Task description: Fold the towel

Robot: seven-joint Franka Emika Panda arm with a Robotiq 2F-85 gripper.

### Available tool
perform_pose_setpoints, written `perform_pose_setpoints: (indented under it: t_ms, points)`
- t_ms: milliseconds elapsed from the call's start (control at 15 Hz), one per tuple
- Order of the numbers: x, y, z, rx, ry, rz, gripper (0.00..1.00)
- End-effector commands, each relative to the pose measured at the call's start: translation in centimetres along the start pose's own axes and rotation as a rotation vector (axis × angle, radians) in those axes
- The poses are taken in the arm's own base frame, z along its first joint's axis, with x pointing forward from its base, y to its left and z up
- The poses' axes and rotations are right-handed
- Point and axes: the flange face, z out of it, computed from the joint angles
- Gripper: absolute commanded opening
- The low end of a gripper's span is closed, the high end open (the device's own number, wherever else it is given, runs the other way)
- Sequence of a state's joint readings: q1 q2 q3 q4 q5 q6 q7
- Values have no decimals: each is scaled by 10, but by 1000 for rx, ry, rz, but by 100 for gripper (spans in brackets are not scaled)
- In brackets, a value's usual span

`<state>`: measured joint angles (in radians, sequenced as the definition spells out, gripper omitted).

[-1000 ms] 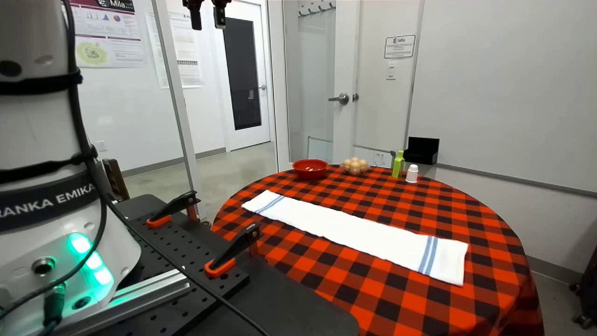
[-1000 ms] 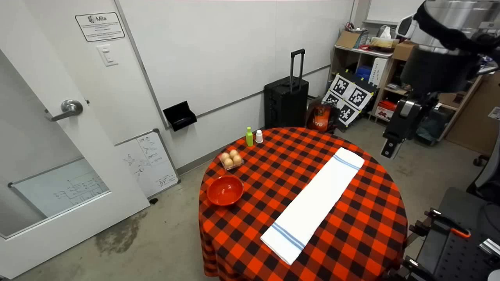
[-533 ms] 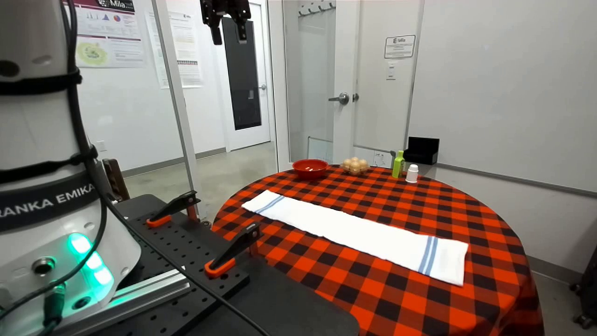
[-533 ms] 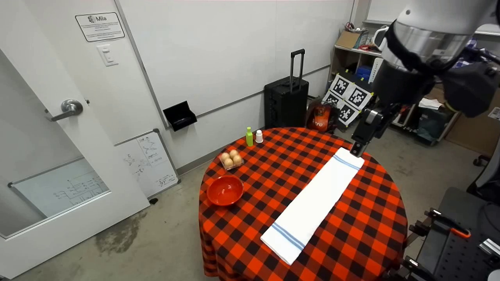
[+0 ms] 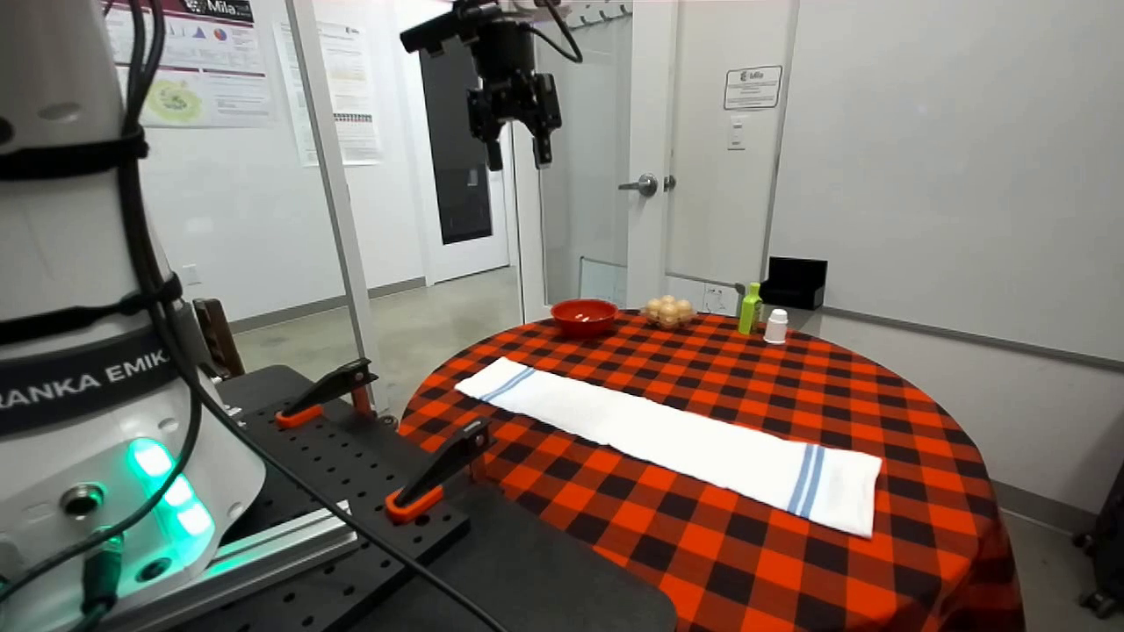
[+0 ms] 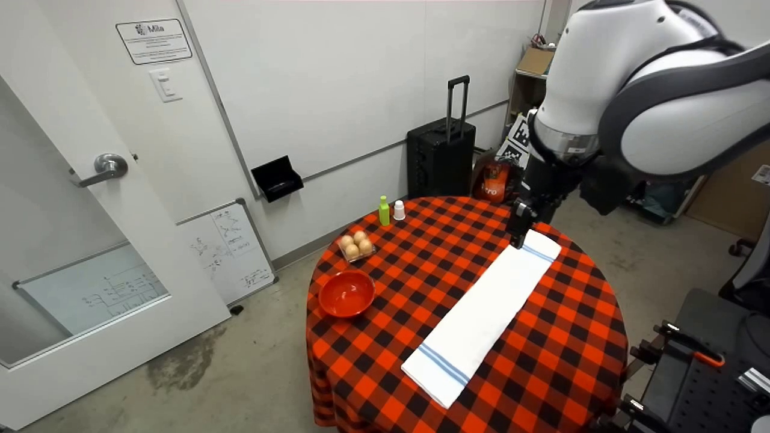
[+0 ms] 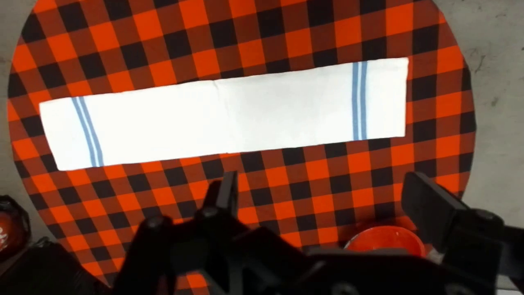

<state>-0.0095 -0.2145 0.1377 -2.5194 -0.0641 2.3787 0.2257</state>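
LABELS. The arm base (image 5: 114, 478) carries a dark band (image 5: 88, 379) with white lettering, partly cut off, that reads "RANKA EMIK". A framed sign (image 5: 752, 88) on the wall beyond the towel (image 7: 286, 110) reads "Mila" in both exterior views; its finer lines are too small to read. In an exterior view, "Mila" also heads a poster (image 5: 206, 79) well apart from the towel. Handwriting on a small whiteboard (image 6: 225, 252) is not legible.

ARM POSE. The arm (image 6: 637, 78) bends at the wrist so that the gripper (image 5: 519, 164) points down. The gripper hangs above the level of the towel, apart from it. Its jaws stand wide apart, as the wrist view also shows.

MATERIALS AND SHAPES. The towel lies flat and extended on a red-and-black checked tablecloth (image 6: 553, 361). It is a long, narrow strip of white cloth with paired blue stripes near each end and a crease across the middle. Along one long side of the towel stand, in order: a glossy red bowl (image 6: 347, 293), brown eggs (image 6: 365, 245) in a clear carton (image 6: 361, 258), a green bottle (image 6: 384, 211) and a small white container (image 6: 399, 210). Off the opposite long side lies a perforated black plate (image 5: 351, 465) with orange-tipped clamps (image 5: 443, 465).
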Motion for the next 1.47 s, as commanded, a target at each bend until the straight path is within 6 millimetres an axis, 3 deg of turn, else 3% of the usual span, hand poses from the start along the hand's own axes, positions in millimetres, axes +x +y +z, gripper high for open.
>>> perform_pose_setpoints:
  t_ms: [0,267,733,800,867,1400]
  points:
    - [30,39,52,-33,-50,16,100]
    - [40,77,100,10,-109,106,100]
    - [29,77,169,19,-182,129,100]
    - [29,76,172,12,-191,125,100]
    - [24,76,163,24,-189,146,100]
    - [29,73,181,17,-208,150,100]
